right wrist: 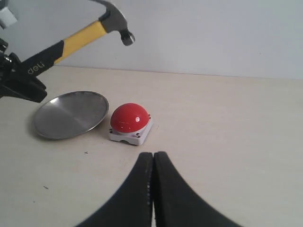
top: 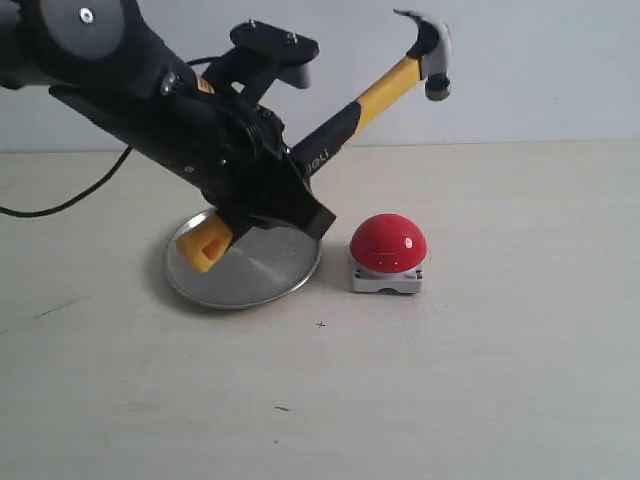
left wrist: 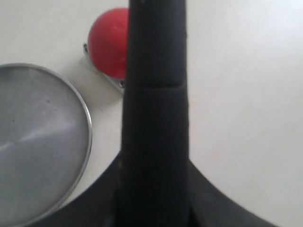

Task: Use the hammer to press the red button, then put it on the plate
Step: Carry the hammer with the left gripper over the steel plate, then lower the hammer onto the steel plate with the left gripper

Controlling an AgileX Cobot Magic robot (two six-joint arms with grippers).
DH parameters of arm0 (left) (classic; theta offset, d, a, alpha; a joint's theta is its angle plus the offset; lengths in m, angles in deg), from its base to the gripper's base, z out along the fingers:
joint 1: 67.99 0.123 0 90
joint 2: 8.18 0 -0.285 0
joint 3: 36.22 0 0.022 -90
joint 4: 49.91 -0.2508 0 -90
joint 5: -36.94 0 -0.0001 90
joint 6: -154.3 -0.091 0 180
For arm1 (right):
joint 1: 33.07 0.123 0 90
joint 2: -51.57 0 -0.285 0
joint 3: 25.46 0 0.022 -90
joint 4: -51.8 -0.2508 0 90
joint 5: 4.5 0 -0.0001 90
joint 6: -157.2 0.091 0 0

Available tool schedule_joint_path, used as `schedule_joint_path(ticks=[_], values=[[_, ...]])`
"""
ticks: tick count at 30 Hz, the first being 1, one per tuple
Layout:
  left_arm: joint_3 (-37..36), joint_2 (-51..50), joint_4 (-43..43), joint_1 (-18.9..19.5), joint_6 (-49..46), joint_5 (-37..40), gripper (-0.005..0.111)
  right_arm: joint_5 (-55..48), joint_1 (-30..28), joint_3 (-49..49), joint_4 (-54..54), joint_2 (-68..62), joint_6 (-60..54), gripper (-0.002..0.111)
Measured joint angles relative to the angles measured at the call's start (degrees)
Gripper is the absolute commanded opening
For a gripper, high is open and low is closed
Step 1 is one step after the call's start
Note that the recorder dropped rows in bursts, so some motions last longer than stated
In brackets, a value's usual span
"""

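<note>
High above the red button [top: 388,243], the hammer [top: 385,90] is poised, clamped by the left gripper [top: 285,195] over the plate [top: 250,280]. Its head seems offset, so a glancing blow could be dealt. The right gripper [right wrist: 153,161] is closed on nothing.

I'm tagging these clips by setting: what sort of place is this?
Probably a robotics lab bench, not a home: a plain pale tabletop against a blank wall, a robot arm holding a hammer, and staged props, a metal plate and red button.
</note>
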Motion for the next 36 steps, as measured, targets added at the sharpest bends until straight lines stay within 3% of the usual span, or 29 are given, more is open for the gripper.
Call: schedule_joint_path(ticks=[5,9,11,20,30,36], values=[[-0.04,-1.42,-1.17,0.00,1.92,-0.84,0.000,0.00,0.00,0.00,-0.77,0.00,-0.45,0.000],[-1.81,-15.56,-0.65,0.12,2.95,2.18,0.000,0.00,0.00,0.00,-0.88,0.00,-0.78,0.000],[-1.47,-17.52,-0.47,0.69,3.31,3.43,0.000,0.00,0.00,0.00,-1.11,0.00,-1.10,0.000],[2.46,-7.71,2.70,3.00,4.56,4.98,0.000,0.00,0.00,0.00,-1.89,0.00,-1.82,0.000],[1.31,-3.32,24.08,12.88,-4.26,6.90,0.000,0.00,0.00,0.00,-1.96,0.00,-1.95,0.000],[-6.62,-3.32,45.88,19.17,-17.70,5.10,0.000,0.00,0.00,0.00,-2.21,0.00,-1.95,0.000]])
